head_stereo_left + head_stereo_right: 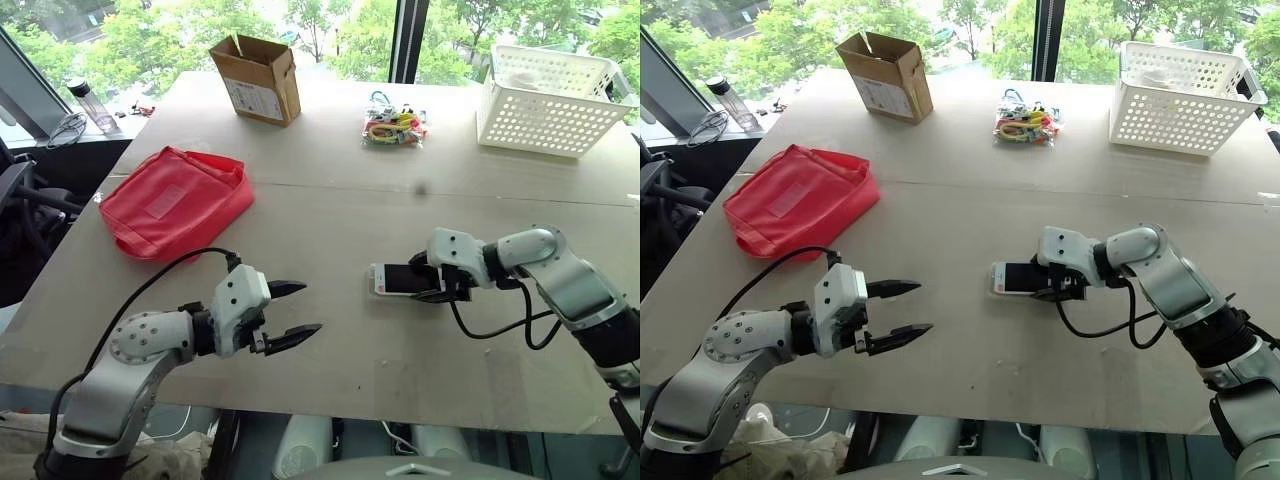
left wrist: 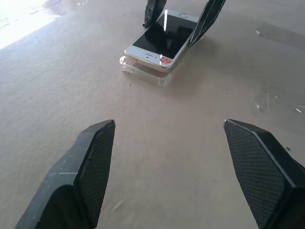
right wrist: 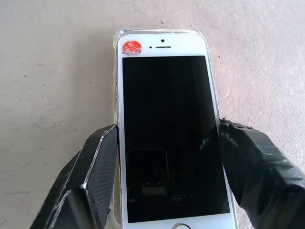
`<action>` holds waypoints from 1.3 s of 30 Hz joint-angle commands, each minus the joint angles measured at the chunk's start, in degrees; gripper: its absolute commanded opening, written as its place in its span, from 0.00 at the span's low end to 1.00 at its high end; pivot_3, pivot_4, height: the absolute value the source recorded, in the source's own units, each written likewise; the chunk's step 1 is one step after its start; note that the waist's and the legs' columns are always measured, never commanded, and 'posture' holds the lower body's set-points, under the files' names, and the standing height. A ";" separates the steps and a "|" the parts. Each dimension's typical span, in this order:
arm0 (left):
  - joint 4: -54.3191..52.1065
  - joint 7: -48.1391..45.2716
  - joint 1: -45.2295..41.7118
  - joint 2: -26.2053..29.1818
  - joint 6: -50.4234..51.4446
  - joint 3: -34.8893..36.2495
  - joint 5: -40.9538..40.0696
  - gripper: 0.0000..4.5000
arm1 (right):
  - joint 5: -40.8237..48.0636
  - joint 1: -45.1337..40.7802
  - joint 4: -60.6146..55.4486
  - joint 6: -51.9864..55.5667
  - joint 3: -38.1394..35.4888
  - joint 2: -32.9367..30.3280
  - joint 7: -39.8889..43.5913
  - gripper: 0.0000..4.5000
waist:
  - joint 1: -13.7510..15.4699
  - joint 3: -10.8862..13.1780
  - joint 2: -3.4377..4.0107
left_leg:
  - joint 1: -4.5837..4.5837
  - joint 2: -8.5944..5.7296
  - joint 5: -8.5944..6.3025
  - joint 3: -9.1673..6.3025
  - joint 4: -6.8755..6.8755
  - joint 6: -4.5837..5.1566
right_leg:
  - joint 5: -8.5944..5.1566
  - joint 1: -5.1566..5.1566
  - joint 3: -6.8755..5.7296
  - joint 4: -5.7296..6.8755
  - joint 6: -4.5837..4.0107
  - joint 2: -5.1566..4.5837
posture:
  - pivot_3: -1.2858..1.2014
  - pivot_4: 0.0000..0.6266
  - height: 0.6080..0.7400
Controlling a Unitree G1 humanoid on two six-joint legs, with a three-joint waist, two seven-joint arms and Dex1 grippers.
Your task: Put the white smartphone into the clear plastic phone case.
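Seating step: right gripper (image 3: 164, 176) pinches the white smartphone (image 3: 167, 129) atop the clear plastic phone case (image 2: 143, 71); left gripper (image 1: 295, 312) spread, apart. Next: press down.

The table (image 1: 330, 330) is a broad, pale brown top with a seam running across it. At the far edge stand an open cardboard box (image 1: 257, 78) on the left and a white perforated basket (image 1: 548, 98) on the right, with a bundle of coloured cords (image 1: 394, 127) between them. A red pouch (image 1: 172, 200) lies flat on the left side. Nearer the middle right lies the clear case (image 2: 143, 71), the phone (image 2: 164, 40) resting on top of it, screen up.
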 commanded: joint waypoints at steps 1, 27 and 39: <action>-0.31 -0.07 -0.04 0.31 -1.76 0.15 -0.58 0.82 | -0.37 0.92 -2.29 1.77 -0.71 -0.83 -0.08 0.62 | 0.00 0.00 0.00 | 0.00 0.00 0.00 0.00 -0.01 0.00 | 0.00 0.00 0.00 0.00 0.00 0.00 | 0.52 0.24 0.95; 0.30 -0.27 0.86 1.20 -2.23 -0.62 -1.19 0.82 | 9.52 1.97 -10.65 13.30 -9.53 -0.80 -1.58 0.89 | -0.07 0.03 0.05 | -0.04 0.00 -0.01 -0.02 -0.11 0.01 | 0.00 -0.07 -0.01 -0.03 -0.01 -0.03 | 0.52 0.24 0.95; 1.67 0.05 -1.06 1.18 -2.33 -1.56 -1.02 0.82 | 4.94 4.18 -4.42 8.99 0.45 5.26 -6.16 0.01 | -0.19 0.02 0.05 | -0.03 0.00 -0.01 -0.01 -0.13 0.01 | 0.00 -0.08 0.00 -0.01 -0.02 -0.04 | 0.52 0.24 0.95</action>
